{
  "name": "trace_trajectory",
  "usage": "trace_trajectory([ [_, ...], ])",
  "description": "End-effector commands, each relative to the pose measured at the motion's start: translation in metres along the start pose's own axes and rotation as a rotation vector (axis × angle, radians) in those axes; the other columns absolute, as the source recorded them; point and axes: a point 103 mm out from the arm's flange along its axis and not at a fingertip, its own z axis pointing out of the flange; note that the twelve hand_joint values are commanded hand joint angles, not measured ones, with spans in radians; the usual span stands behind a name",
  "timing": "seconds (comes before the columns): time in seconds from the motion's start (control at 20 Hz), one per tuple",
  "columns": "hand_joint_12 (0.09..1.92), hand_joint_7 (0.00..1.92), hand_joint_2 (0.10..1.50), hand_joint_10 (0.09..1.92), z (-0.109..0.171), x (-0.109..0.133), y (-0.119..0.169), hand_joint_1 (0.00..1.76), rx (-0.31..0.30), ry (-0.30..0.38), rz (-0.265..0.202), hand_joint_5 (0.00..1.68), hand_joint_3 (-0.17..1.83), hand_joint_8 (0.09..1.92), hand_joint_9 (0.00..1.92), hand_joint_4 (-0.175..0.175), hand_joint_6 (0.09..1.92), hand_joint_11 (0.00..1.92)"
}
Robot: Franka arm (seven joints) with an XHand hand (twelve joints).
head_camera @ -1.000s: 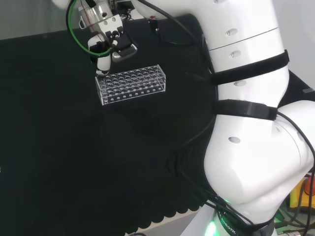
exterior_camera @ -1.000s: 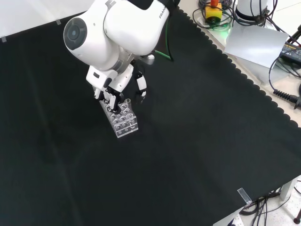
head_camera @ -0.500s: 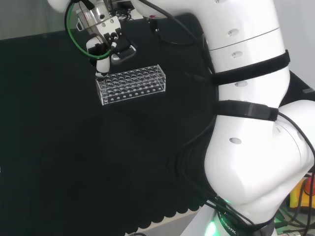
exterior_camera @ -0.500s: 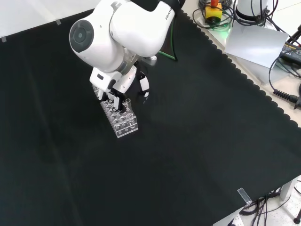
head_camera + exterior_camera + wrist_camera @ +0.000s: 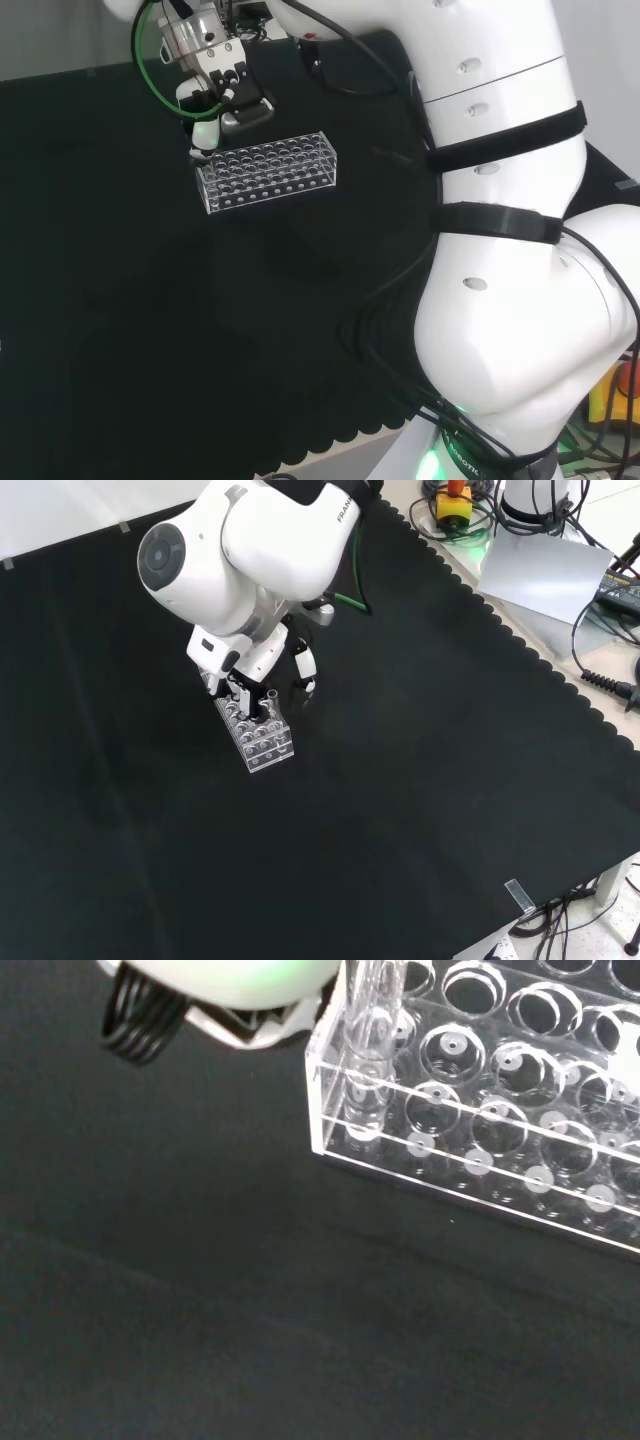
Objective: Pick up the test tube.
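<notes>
A clear test tube [image 5: 368,1050] stands upright in a corner hole of the clear plastic rack [image 5: 480,1110]. The other holes in the wrist view are bare. In the head view the hand [image 5: 212,80] hangs over the rack's [image 5: 268,170] left end, its fingers curled down onto that corner. From the front, the hand [image 5: 243,680] sits at the far end of the rack [image 5: 262,736], and the tube's top [image 5: 270,696] pokes up between fingers and thumb. A blurred white part of the hand [image 5: 230,980] is near the tube's upper part.
The arm's big white links [image 5: 500,200] fill the head view's right side, and one link [image 5: 230,550] stands above the hand in the front view. A green cable [image 5: 145,60] loops by the wrist. Cables and a grey sheet [image 5: 545,575] lie beyond the cloth's scalloped edge.
The hand has shifted slightly over the rack's end and sunk a little in the head view. The rack has not moved and the tube stays in its hole.
</notes>
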Motion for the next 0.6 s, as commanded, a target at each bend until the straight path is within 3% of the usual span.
trace_trajectory([
  [0.05, 1.37, 1.38, 0.59, 0.61, -0.0005, -0.0007, 0.0074, 1.02, -0.014, 0.056, 0.037, 0.86, 0.72, 0.64, 1.24, -0.135, 0.68, 0.56],
  [0.35, 1.26, 1.55, 0.58, 0.62, 0.0017, -0.0005, 0.0115, 1.11, -0.048, 0.087, 0.060, 1.01, 0.74, 0.47, 1.48, -0.175, 0.61, 0.87],
  [0.5, 1.18, 1.61, 0.80, 0.59, 0.0011, -0.0014, 0.0115, 1.18, -0.077, 0.125, 0.081, 1.17, 0.40, 0.42, 1.57, -0.172, 0.65, 1.03],
  [0.6, 1.10, 1.65, 0.84, 0.59, 0.0006, -0.0028, 0.0119, 1.20, -0.094, 0.165, 0.098, 1.24, 0.31, 0.40, 1.61, -0.175, 0.58, 1.15],
])
